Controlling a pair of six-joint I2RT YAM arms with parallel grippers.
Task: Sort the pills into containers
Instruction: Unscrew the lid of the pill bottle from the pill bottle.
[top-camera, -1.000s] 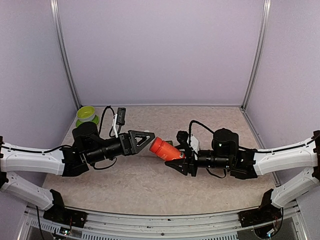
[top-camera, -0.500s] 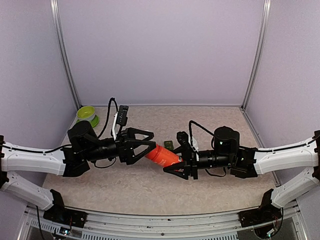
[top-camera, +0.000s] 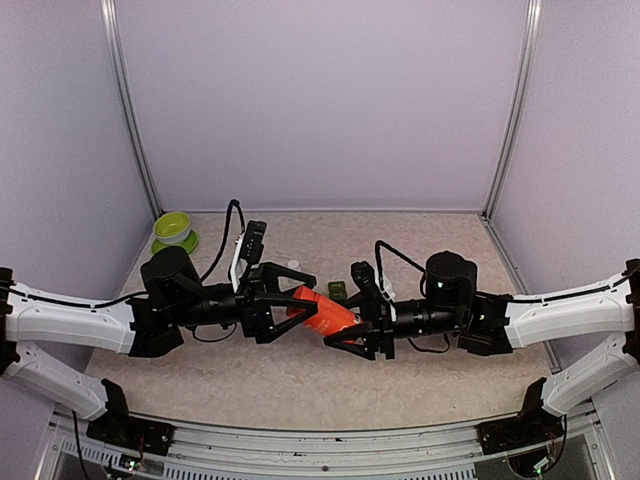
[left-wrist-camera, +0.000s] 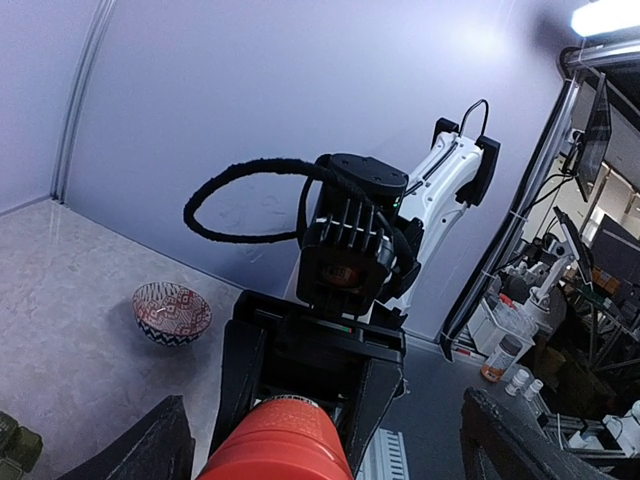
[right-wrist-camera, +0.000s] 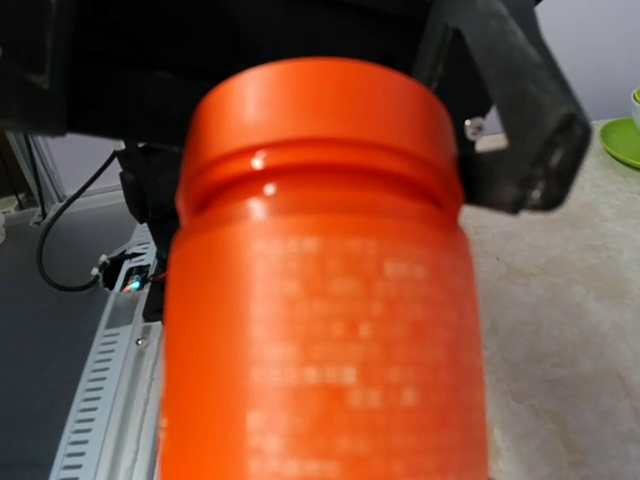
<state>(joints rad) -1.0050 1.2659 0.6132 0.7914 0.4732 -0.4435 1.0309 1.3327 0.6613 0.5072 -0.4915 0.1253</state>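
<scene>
So the right claw (top-camera: 338, 322) has the orange pill bottle (top-camera: 322, 312) clamped by its bottom end, held up sideways over the worktop (top-camera: 420, 250). The left claw (top-camera: 296, 308) is spread wide, one finger either side of the cap end, not squeezing it. The dark green container sits on the worktop just behind the bottle, and the lime-green bowl (top-camera: 172, 228) is way off in the far left corner.

The right pincer (top-camera: 342, 322) grips the orange bottle (top-camera: 325, 312); the left pincer (top-camera: 305, 303), fingers spread, straddles its other end.
</scene>
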